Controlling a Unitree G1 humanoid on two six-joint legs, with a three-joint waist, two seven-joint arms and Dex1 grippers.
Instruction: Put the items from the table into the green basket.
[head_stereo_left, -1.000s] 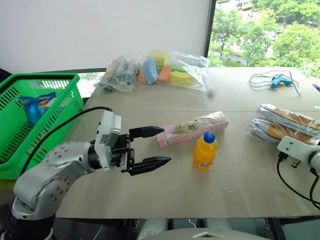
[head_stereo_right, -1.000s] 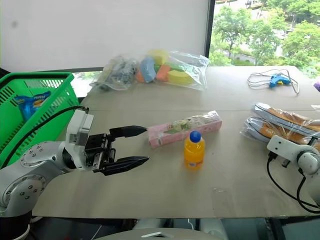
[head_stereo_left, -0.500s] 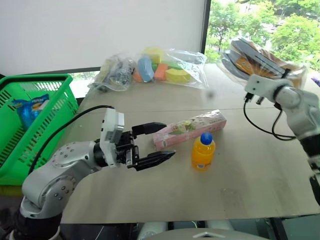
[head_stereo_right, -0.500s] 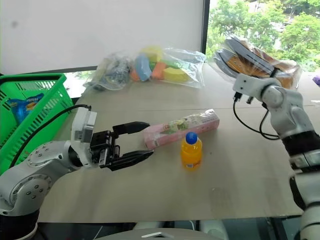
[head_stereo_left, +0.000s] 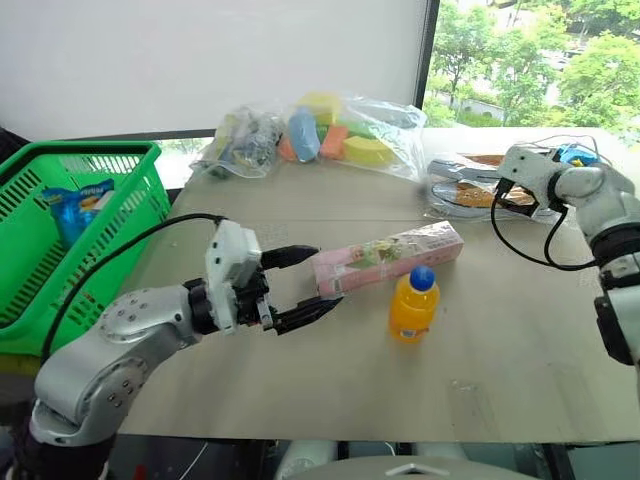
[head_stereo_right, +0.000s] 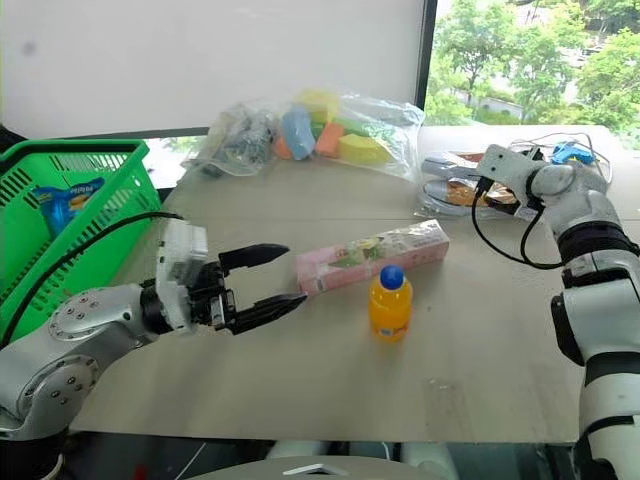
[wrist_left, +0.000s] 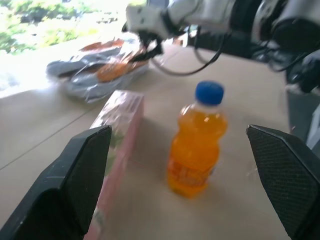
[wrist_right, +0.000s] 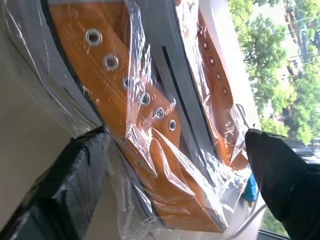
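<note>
The left gripper (head_stereo_left: 300, 285) stands wide open at the left end of the pink carton (head_stereo_left: 388, 256), which lies mid-table just behind the upright orange bottle (head_stereo_left: 412, 305). Closing carelessly could push the carton into the bottle and topple it. The right gripper (wrist_right: 175, 165), also spread, straddles a plastic-wrapped package (wrist_right: 150, 115) far right. The green basket (head_stereo_left: 70, 240) waits far left.

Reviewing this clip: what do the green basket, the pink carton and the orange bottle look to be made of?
The green basket: glossy moulded plastic, judging by its slotted lattice walls and thick rim. The pink carton: probably printed cardboard with a glossy floral finish and crisp box edges. The orange bottle: clear plastic, likely, since the orange liquid shows through; its blue cap looks like smooth opaque plastic.
</note>
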